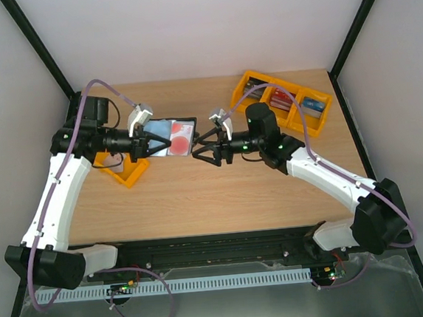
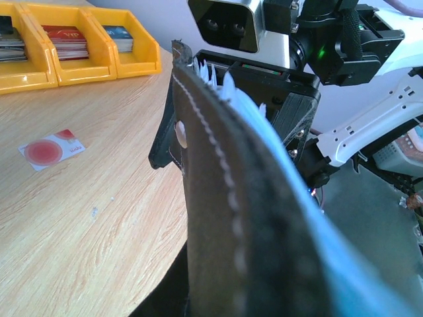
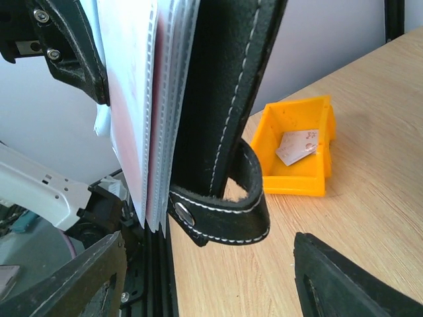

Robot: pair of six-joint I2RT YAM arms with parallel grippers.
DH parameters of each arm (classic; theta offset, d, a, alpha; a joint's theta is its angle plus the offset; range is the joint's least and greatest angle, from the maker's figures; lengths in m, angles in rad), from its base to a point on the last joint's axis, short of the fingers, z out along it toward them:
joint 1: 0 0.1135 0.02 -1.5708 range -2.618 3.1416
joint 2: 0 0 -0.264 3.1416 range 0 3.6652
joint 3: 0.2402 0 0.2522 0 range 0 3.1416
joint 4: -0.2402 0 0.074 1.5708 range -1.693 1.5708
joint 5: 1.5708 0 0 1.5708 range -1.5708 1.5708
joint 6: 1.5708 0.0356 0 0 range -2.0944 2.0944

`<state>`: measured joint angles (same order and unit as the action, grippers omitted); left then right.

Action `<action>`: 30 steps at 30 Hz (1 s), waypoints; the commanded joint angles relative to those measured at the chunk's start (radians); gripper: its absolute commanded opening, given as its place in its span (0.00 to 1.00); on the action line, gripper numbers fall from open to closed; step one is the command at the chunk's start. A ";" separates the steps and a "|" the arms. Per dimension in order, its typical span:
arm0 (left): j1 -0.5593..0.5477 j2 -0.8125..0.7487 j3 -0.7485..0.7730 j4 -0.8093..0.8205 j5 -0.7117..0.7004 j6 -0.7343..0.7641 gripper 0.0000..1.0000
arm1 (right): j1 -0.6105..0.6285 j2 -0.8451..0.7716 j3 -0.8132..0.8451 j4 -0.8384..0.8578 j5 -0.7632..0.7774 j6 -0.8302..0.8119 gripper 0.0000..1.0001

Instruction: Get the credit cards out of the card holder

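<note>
Overhead, the left hand (image 1: 149, 142) is clamped on the left edge of the open black card holder (image 1: 174, 136), which it holds up above the counter (image 1: 200, 196). A pocketed card (image 1: 182, 137), pale with a red blotch, shows through the clear inside face. The right hand (image 1: 202, 150), its fingers apart and gripping nothing, stands just beside the holder's right edge. From the right wrist the holder is seen edge-on and upright, with its clear sleeves (image 3: 165, 99) to the left and its snap tab (image 3: 228, 211) curling at the lower end. How many cards sit in the sleeves cannot be made out from this angle. From the left wrist the holder fills the foreground, blurred and cut off at the bottom, and it hides the left hand's own fingers. Beyond it a loose card (image 2: 51, 150) with a red disc lies flat on the counter, near the long yellow tray (image 2: 132, 63) with its stacks of cards (image 2: 66, 43). A small yellow bin (image 3: 317, 125) holds one leaning card (image 3: 297, 146), its markings too faint to read.
</note>
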<state>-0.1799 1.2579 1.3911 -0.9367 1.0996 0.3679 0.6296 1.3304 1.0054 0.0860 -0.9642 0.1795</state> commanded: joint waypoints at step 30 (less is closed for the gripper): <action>0.000 -0.028 0.037 -0.051 0.081 0.069 0.02 | 0.004 0.031 0.021 0.189 0.033 0.079 0.49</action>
<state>-0.1799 1.2526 1.3960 -0.9752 1.1301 0.4114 0.6296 1.3617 1.0058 0.2226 -0.9195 0.2481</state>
